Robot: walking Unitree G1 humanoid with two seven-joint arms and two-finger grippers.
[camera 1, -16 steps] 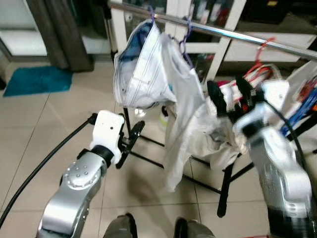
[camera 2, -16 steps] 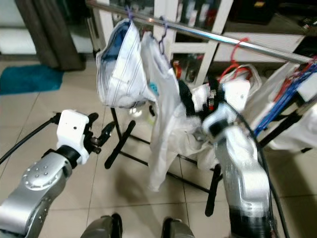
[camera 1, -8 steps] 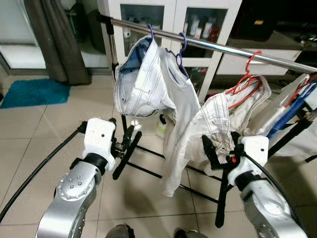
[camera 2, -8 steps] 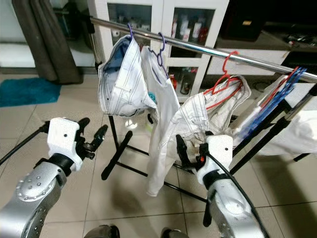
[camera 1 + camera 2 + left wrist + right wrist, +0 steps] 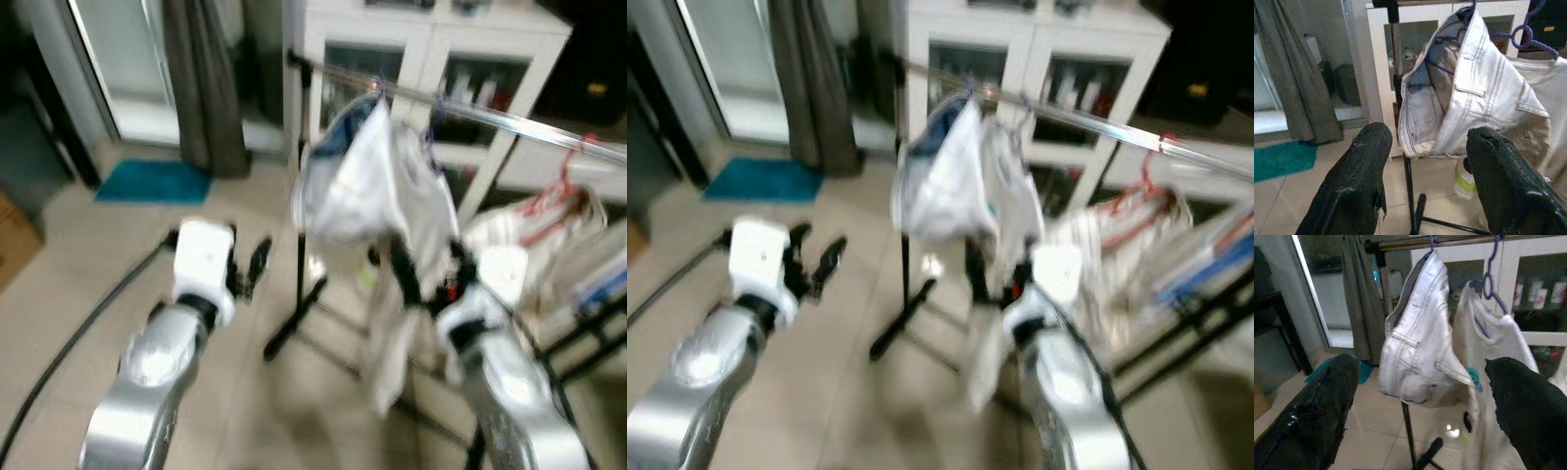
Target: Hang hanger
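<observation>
Tiled floor [image 5: 69,245] and cabinet [image 5: 490,69] have swung across our blurred head views: we turned away. Rail [image 5: 1176,147] beyond our right gripper [image 5: 1415,406], red hanger [image 5: 568,186] hung; left gripper [image 5: 1425,166] wide too, both empty.

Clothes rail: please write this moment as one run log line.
left claw: open, empty | right claw: open, empty | red hanger: on rail | white shorts: hanging

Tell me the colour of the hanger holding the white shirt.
Purple; the hanger shows best in the right wrist view.
</observation>
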